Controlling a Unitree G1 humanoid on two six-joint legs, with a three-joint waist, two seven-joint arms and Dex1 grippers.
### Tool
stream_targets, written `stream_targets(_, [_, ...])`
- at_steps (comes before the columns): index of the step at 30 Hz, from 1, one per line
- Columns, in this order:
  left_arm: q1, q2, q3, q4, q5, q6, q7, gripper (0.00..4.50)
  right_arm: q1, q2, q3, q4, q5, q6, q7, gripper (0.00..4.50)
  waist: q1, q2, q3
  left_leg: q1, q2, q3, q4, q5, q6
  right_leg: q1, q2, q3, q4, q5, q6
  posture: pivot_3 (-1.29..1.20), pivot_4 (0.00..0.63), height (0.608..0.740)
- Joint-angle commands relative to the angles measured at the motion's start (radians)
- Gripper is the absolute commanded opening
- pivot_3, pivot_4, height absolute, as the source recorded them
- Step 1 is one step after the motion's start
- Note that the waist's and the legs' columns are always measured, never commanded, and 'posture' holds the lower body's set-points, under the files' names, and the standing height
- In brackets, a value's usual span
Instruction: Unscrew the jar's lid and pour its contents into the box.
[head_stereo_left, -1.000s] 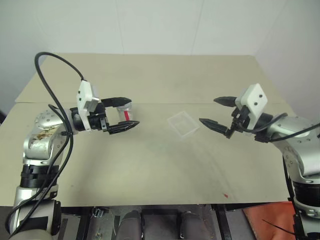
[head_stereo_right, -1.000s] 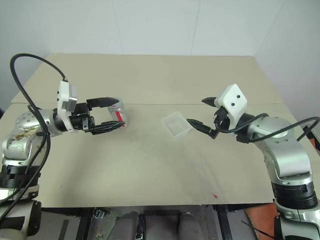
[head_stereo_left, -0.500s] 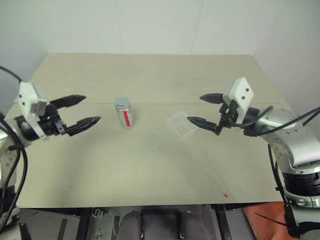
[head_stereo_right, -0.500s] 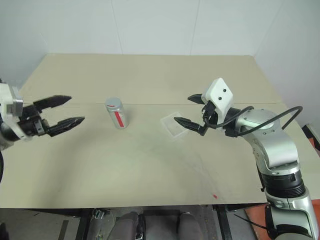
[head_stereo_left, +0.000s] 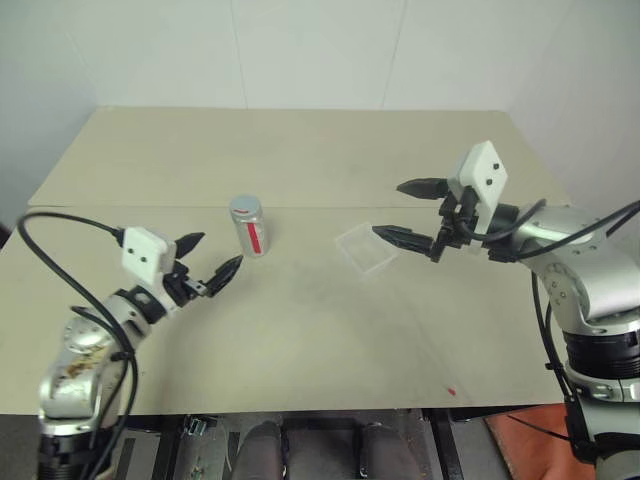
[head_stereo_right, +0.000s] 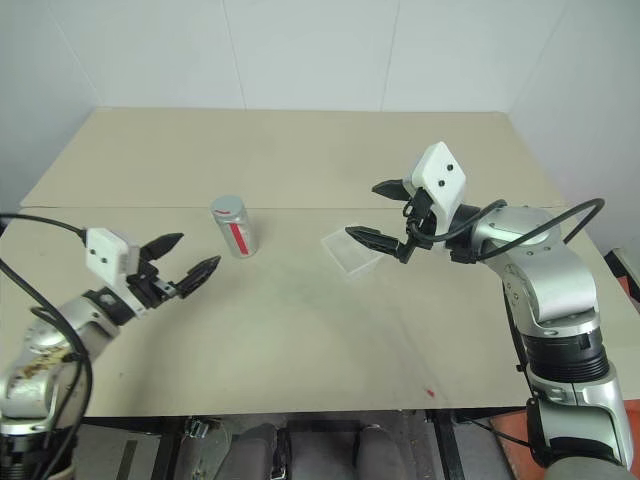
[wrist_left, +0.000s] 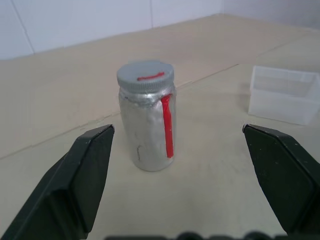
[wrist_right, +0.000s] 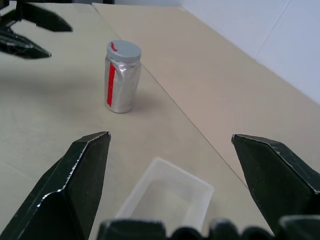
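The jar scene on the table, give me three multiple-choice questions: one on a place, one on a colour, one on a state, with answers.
1. Where does the jar stand?
A. inside the box
B. on the table, apart from the box
C. in the right claw

2. What colour is the stripe on the jar's side?
A. red
B. blue
C. green

3. How is the lid?
A. lying on the table
B. held by the left claw
C. on the jar

Answers: 1 B, bare table lies between the jar and the box. 2 A, the left wrist view shows a red stripe. 3 C, the grey cap sits on the jar's top, and the left claw and right claw are open and empty.
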Motion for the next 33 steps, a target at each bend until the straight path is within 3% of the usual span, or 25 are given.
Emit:
stream_targets(1, [0.011,-0.064,-0.027,-0.063,0.087,-0.031,0.145,4.46,-0.036,0.006,-0.005,-0.017,0.001,-0.013,0.002,4.50,0.001,0.000,0.000,0.000,0.000,0.000,0.000,0.000,0.000,0.000,0.000,0.000,0.000,0.000,0.000,0.00,0.150,0.740])
stream_targets(17, [-0.043,-0.258,-0.135,0.071,0.259,-0.131,0.364,4.46,-0.064,0.030,0.016,0.010,-0.006,-0.014,0.017,4.50,0.004,0.000,0.000,0.000,-0.001,0.000,0.000,0.000,0.000,0.001,-0.001,-0.001,-0.001,0.000,0.000,0.00,0.150,0.740])
stream_targets(33, [-0.111,-0.333,-0.196,0.170,0.329,-0.158,0.434,4.46,-0.052,0.022,-0.004,-0.027,0.006,0.004,0.010,4.50,0.003,0.000,0.000,0.001,-0.001,-0.001,0.000,0.000,0.000,0.001,-0.001,-0.001,-0.001,0.000,0.000,0.00,0.150,0.740])
